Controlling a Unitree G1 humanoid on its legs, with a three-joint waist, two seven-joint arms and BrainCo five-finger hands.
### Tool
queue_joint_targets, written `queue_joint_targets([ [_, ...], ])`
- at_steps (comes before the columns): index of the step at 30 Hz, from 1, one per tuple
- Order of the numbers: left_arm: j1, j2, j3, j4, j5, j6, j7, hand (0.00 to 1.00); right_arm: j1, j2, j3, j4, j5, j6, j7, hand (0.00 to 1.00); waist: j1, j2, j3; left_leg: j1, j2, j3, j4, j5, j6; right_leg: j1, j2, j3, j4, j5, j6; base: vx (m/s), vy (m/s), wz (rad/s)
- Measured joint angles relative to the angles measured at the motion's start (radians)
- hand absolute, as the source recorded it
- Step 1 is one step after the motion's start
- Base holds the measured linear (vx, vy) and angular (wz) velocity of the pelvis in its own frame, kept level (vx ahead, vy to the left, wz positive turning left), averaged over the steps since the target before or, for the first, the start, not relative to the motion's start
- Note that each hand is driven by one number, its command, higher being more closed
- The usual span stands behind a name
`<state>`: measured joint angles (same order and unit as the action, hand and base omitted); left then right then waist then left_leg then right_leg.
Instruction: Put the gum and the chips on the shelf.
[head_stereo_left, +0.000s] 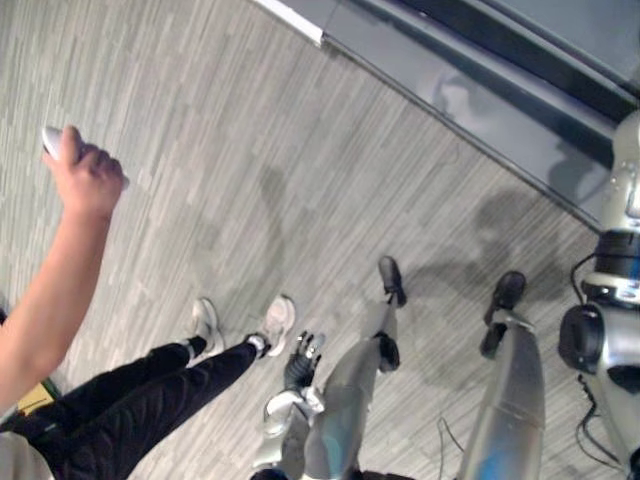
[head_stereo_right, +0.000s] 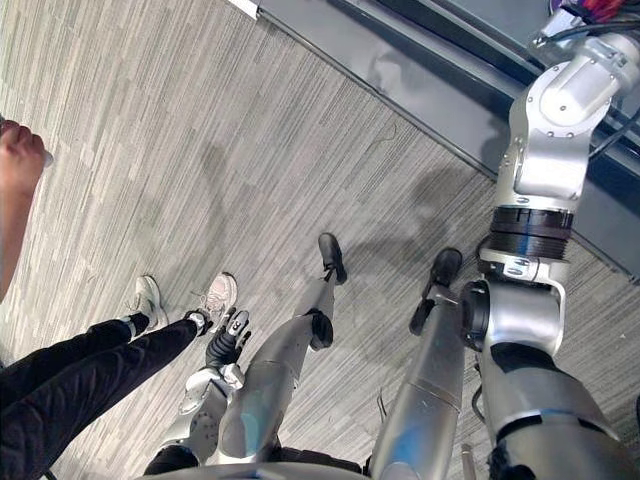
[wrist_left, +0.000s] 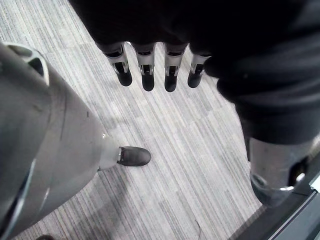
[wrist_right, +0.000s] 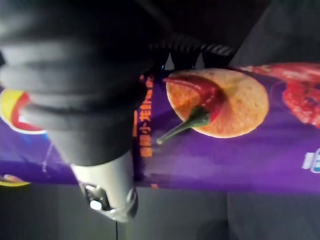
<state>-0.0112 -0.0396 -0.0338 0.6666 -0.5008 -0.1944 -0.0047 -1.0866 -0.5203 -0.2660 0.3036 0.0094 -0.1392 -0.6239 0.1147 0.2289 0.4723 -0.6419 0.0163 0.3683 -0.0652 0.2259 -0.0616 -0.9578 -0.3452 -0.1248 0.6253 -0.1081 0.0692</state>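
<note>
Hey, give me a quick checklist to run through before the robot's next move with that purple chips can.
1. Chips can gripped: ok. The right hand has its thumb across it and fingers curled over the far side.
2. Left hand free: ok. Its fingers are straight and it holds nothing, hanging by the robot's side.
3. Person clear of the robot: not ok. They stand close on its left, shoes near the left hand.
4. Where the gum is: cannot tell.
5. Landing spot for the can: cannot tell. A grey ledge lies ahead, but no shelf board is seen.
</note>
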Motion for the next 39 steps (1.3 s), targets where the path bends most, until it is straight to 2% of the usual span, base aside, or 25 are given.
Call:
queue_joint_targets([
  [14,0.001,0.000,-0.002,0.002,-0.001,0.000,0.000,0.00,0.003,-0.012,0.023,0.065,0.002,0.000,0.016,0.00,-0.001,0.000,0.000,0.000,0.007,0.008,0.013,-0.001,0.001,0.003,0.009,0.007,-0.012,0.001,0.000,-0.01,-0.005,-0.01],
  [18,0.001,-0.001,0.000,0.006,-0.004,0.000,0.000,0.00,0.029,-0.007,0.045,0.065,0.013,-0.001,0.023,0.00,-0.001,-0.013,-0.003,0.000,0.021,0.010,0.040,-0.003,0.002,0.016,0.018,0.006,-0.016,0.001,-0.001,-0.03,-0.029,-0.07],
  [22,0.002,-0.001,0.002,0.010,-0.004,0.001,0.000,0.00,0.057,0.030,0.037,0.066,0.015,-0.001,0.024,0.00,-0.006,-0.028,-0.003,0.019,0.044,0.008,0.072,-0.018,0.009,0.061,0.037,-0.006,-0.035,0.007,-0.006,-0.03,-0.033,-0.10],
  [24,0.002,-0.002,0.002,0.016,-0.004,0.001,0.000,0.00,0.086,0.042,0.040,0.067,0.034,-0.003,0.028,0.00,-0.007,-0.032,-0.003,0.054,0.053,0.008,0.076,-0.031,0.001,0.104,0.046,-0.009,-0.052,0.007,-0.006,-0.03,-0.029,-0.15],
  [26,0.007,-0.001,0.005,0.026,-0.004,0.001,0.000,0.00,0.099,0.071,0.039,0.067,0.040,-0.005,0.030,0.00,-0.019,-0.035,-0.004,0.074,0.063,0.008,0.092,-0.047,0.003,0.142,0.054,-0.015,-0.072,0.007,-0.003,-0.03,-0.020,-0.13],
  [32,0.004,0.001,0.046,0.057,0.006,0.002,0.000,0.00,0.202,0.120,0.017,0.071,0.089,-0.009,0.067,0.00,-0.031,-0.067,-0.013,0.142,0.098,0.028,0.134,-0.083,0.010,0.254,0.091,-0.016,-0.156,0.035,0.013,0.03,-0.021,-0.19],
  [34,0.002,0.002,0.065,0.071,0.013,0.004,0.000,0.00,0.231,0.161,-0.004,0.073,0.105,-0.016,0.080,0.00,-0.032,-0.079,-0.019,0.163,0.110,0.036,0.146,-0.097,0.009,0.286,0.106,-0.011,-0.186,0.048,0.011,0.08,-0.034,-0.29],
  [39,-0.018,0.006,0.113,0.139,0.053,0.019,0.000,0.00,0.373,0.248,-0.015,0.073,0.110,-0.019,0.128,0.00,-0.061,-0.101,-0.031,0.245,0.125,0.037,0.158,-0.129,0.003,0.391,0.126,-0.014,-0.240,0.053,0.017,0.10,-0.029,-0.14],
])
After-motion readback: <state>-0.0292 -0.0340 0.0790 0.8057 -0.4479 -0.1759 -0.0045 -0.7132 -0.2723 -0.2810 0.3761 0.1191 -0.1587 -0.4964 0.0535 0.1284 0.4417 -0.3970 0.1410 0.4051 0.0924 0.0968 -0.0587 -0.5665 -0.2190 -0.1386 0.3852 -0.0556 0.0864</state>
